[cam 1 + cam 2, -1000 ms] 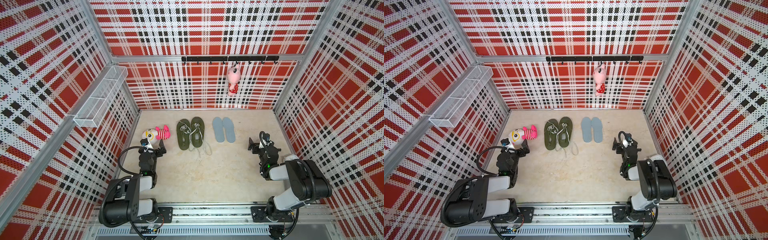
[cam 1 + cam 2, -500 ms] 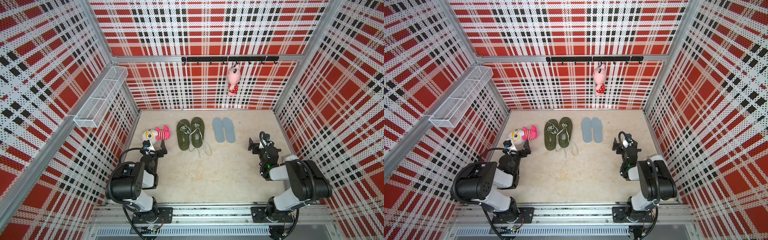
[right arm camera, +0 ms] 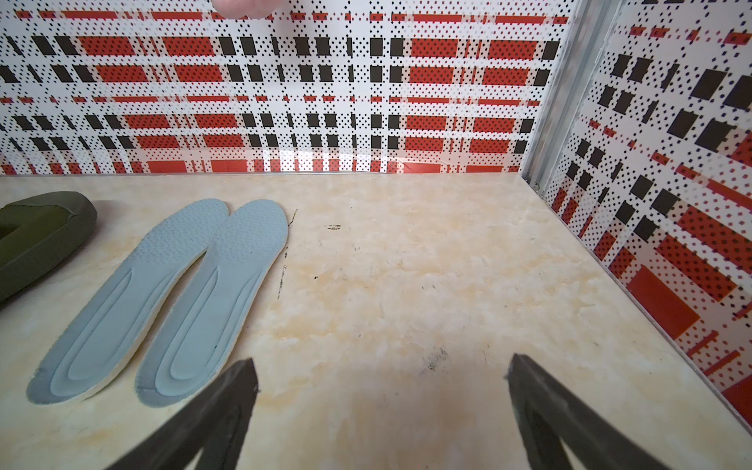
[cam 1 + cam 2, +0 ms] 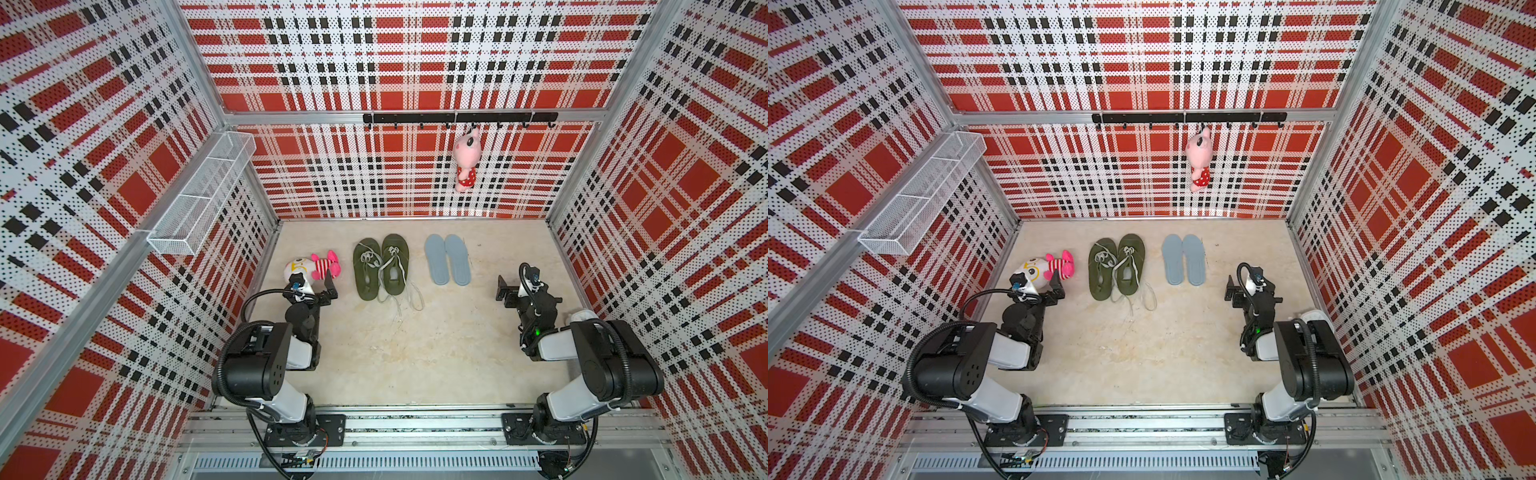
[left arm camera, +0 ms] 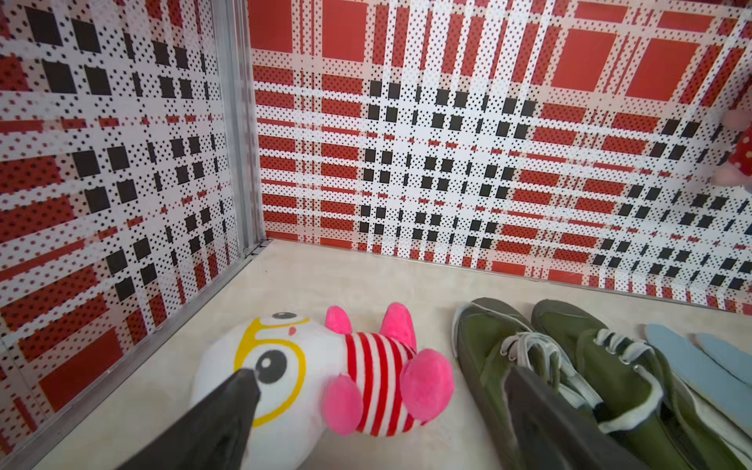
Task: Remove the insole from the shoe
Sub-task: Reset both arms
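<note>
Two olive-green shoes with loose white laces stand side by side at the back middle of the floor. To their right, two light-blue insoles lie flat on the floor, outside the shoes. My left gripper is open and holds nothing. It hangs low just left of the shoes, over a plush toy. My right gripper is open over bare floor, to the right of the insoles and nearer the front.
A white, pink and red-striped plush toy lies by the left wall. A pink plush hangs from a black hook rail on the back wall. A white wire basket is fixed on the left wall.
The left arm's lower links have risen and swung inward, and its gripper has risen slightly beside the plush toy. The right arm, shoes and insoles have not moved.
</note>
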